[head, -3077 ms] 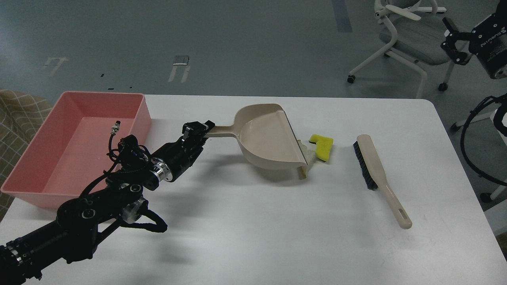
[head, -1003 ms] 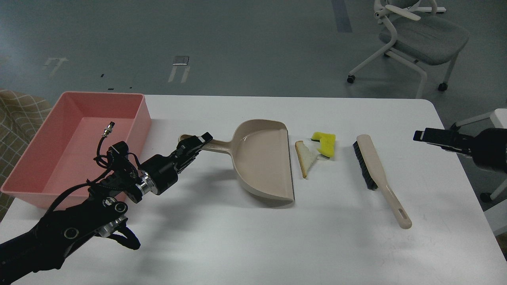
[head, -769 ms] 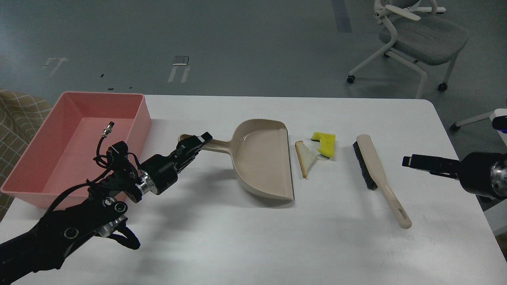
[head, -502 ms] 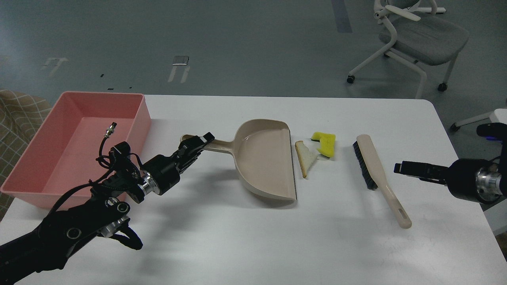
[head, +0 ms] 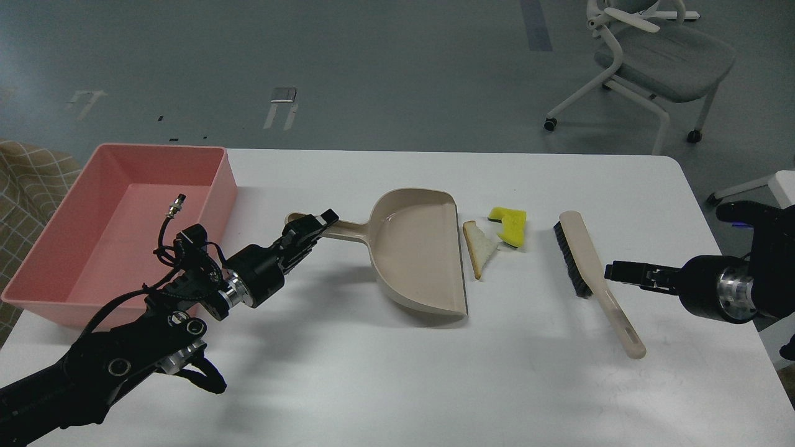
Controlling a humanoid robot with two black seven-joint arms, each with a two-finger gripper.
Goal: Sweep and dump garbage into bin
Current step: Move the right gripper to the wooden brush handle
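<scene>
The beige dustpan is held with its handle raised above the white table, its open lip facing right. My left gripper is shut on the dustpan's handle. The triangular bread slice lies just right of the lip. The yellow sponge piece with its green backing touches the bread's right side. The beige brush with black bristles lies further right. My right gripper comes in from the right and sits just right of the brush handle; its fingers cannot be told apart. The pink bin stands at the far left.
An office chair stands on the floor beyond the table's far right corner. A checked cloth shows behind the bin at the left edge.
The dustpan was moved aside, uncovering the bread slice, then slid slightly right. My right arm came down from the upper right and moved left toward the brush handle.
</scene>
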